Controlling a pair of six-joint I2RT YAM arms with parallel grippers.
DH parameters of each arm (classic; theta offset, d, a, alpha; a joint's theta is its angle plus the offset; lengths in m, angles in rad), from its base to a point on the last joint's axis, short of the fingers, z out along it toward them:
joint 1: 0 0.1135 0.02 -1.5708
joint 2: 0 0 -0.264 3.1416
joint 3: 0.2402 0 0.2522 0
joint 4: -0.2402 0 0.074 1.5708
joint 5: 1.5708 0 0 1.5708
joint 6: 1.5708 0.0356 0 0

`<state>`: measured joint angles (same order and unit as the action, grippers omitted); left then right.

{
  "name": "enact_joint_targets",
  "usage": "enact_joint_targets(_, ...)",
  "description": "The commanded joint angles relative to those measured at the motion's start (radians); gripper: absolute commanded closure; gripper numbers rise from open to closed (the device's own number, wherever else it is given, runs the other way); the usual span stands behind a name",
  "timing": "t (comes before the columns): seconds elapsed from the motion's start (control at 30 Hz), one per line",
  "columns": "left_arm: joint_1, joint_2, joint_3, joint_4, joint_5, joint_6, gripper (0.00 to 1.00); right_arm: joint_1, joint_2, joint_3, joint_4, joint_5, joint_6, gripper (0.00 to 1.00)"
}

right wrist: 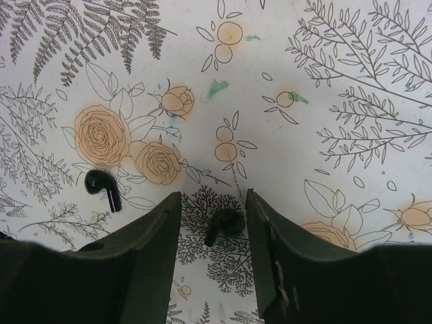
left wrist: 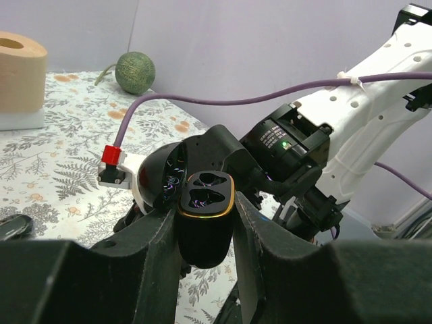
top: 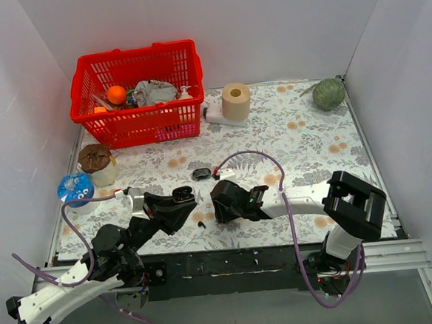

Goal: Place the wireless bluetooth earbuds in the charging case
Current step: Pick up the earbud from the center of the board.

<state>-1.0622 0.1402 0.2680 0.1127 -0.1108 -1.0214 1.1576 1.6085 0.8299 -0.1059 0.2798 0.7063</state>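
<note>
My left gripper [top: 176, 203] is shut on the open black charging case [top: 183, 195] and holds it above the table. In the left wrist view the case [left wrist: 204, 223] sits upright between the fingers, gold-rimmed, lid [left wrist: 167, 177] flipped back, both wells empty. My right gripper [top: 219, 207] is open and low over the floral cloth. In the right wrist view one black earbud [right wrist: 227, 223] lies on the cloth between the spread fingers [right wrist: 155, 229], touching neither. A second stemmed earbud [right wrist: 102, 187] lies to the left, outside the jaws. One bud [top: 202, 224] shows in the top view.
A second small black case [top: 201, 173] lies behind the grippers. A red basket [top: 139, 119] of items stands at the back left, a paper roll [top: 235, 100] at the back middle, a green melon [top: 328, 93] at the back right. A cup [top: 97, 164] and a blue object [top: 75, 188] sit at the left.
</note>
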Motion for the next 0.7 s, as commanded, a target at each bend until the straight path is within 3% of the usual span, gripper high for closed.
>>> enact_joint_targets(0.0, 0.001, -0.022, 0.008, -0.001, -0.064, 0.004, 1.0, 0.014, 0.071, -0.011, -0.138, 0.065, 0.143, 0.49)
enact_joint_targets(0.67, 0.002, -0.031, 0.007, -0.002, -0.079, 0.001, 1.0, 0.099, 0.079, -0.02, -0.321, 0.188, 0.214, 0.49)
